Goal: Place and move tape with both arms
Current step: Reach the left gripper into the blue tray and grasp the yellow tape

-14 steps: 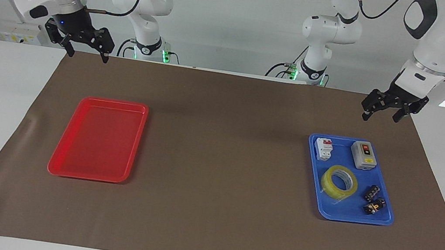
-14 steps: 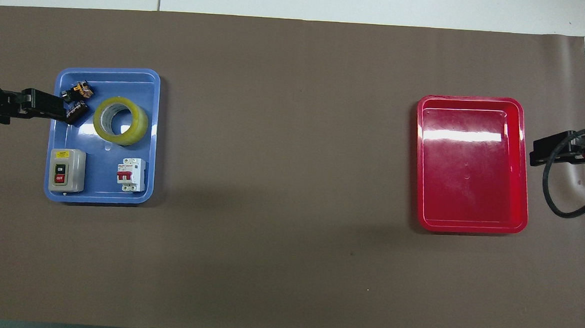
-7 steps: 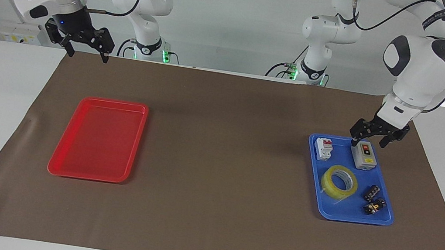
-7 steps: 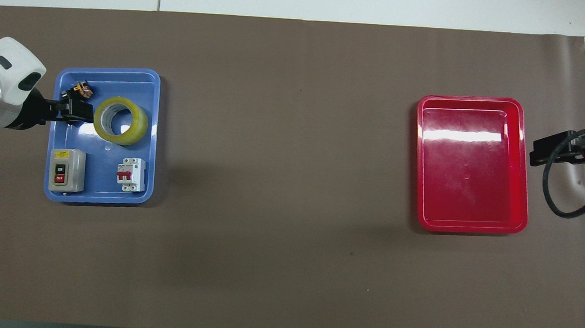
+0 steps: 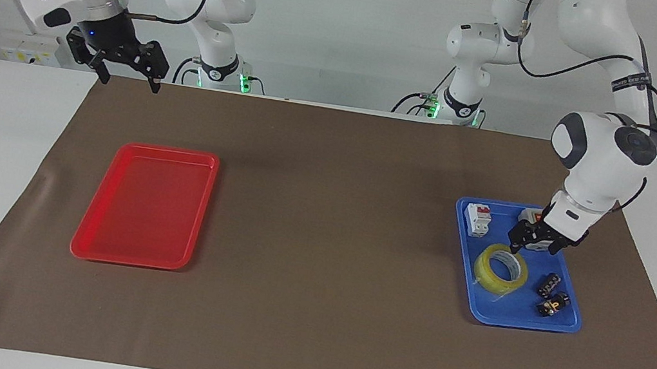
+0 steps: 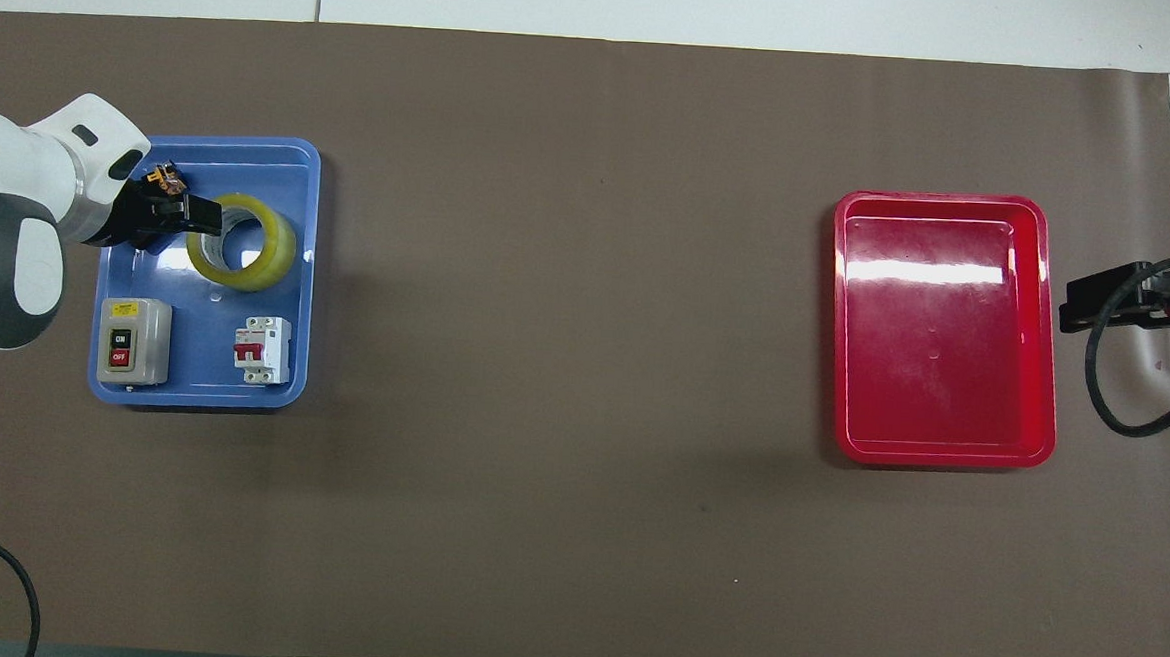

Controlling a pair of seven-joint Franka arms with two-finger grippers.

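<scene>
Tape (image 5: 501,269) lies flat in the blue tray (image 5: 488,312); my left gripper (image 5: 534,240), fingers spread, hangs just above its rim. I judge it light, stiff, slick: pinch 1 wall through the core. Right gripper (image 5: 124,70) waits, spread.

1. We see two trays on the mat (image 5: 305,337): one tray (image 5: 568,324) toward the left arm's end, the other tray (image 5: 97,251) toward the right arm's end.
2. In the first, the tape (image 5: 487,275) lies farther from the robots than the switch box (image 6: 134,341) and breaker (image 5: 477,220).
</scene>
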